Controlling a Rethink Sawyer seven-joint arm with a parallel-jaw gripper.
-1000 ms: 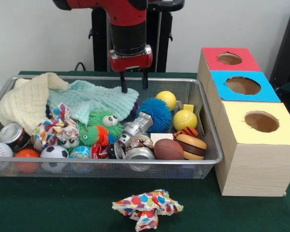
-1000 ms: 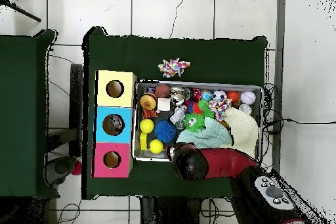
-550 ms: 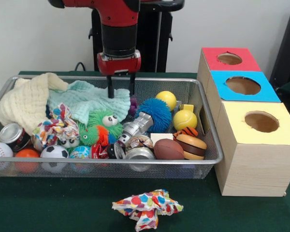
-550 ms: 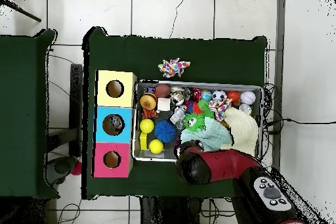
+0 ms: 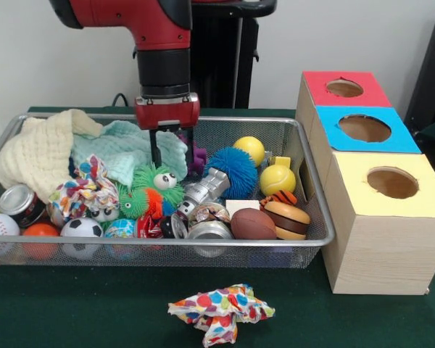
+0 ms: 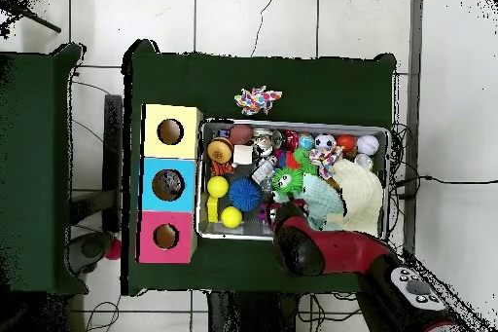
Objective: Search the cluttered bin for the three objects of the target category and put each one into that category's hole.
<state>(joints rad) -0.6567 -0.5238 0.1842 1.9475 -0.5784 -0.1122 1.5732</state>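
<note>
1. One wire bin (image 5: 167, 245) is being shown on the green table (image 5: 72, 312), crowded with toys, cans and fabric.
2. Three boxes are being shown in a row beside the bin, each with one round hole: red (image 5: 315, 83), blue (image 5: 326, 119), yellow (image 5: 348, 170).
3. Four cloths are being counted. Three are lying in the bin: cream (image 5: 40, 152), teal (image 5: 123, 148) and a spotted one (image 5: 83, 190). A second spotted cloth (image 5: 221, 310) is lying on the table outside the bin.
4. Three spiky toys are being counted, one blue (image 5: 232, 168), one green with eyes (image 5: 156, 190), and one green, orange and blue.
5. The teal cloth is being seen as waffle-textured and crumpled, lying at the bin's far side against the cream one.
6. One arm (image 5: 163, 65) is being held tilted over the bin. The gripper (image 5: 170, 152) is being pointed down at a slant with fingers spread and nothing between them, tips at the teal cloth's edge.
</note>
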